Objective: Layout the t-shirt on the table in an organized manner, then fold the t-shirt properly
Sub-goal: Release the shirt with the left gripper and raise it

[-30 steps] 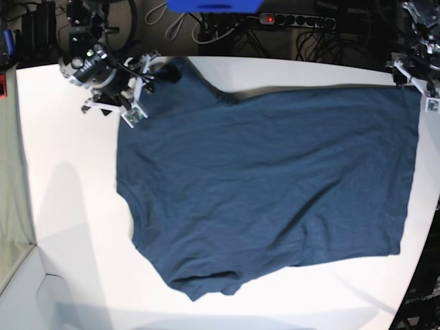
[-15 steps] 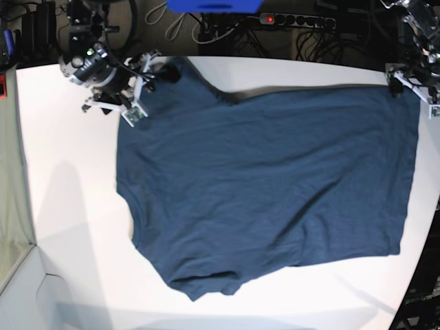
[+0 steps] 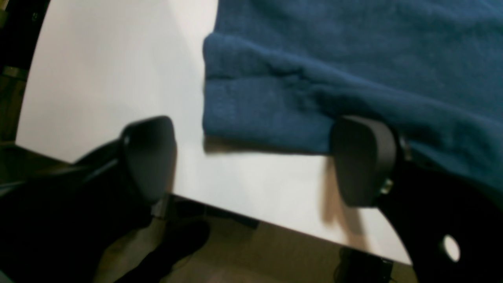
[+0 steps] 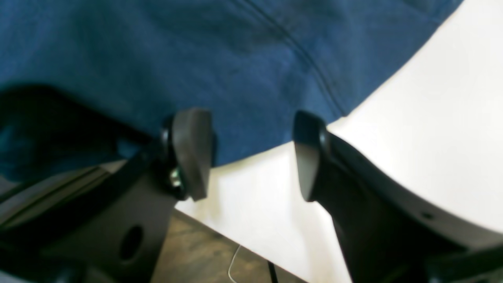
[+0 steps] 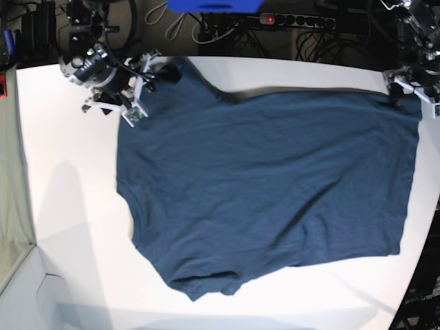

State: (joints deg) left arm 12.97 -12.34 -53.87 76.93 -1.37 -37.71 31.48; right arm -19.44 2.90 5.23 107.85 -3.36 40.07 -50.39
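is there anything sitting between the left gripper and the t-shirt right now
Nothing visible. The left gripper hangs open at the table edge, with the t-shirt corner already reaching in between its jaws.

1. You are getting bright, even overhead light on the table (image 5: 69,227), which is washing out to near-white.
2. Soft grey shadows are lying on the table's near-left part in the base view.
3. The base view is bending straight edges toward its corners.
4. Both wrist views are looking soft; the t-shirt (image 3: 353,59) weave is smearing.
5. The dark fingers (image 4: 192,153) are sitting out of focus, losing detail in shadow.
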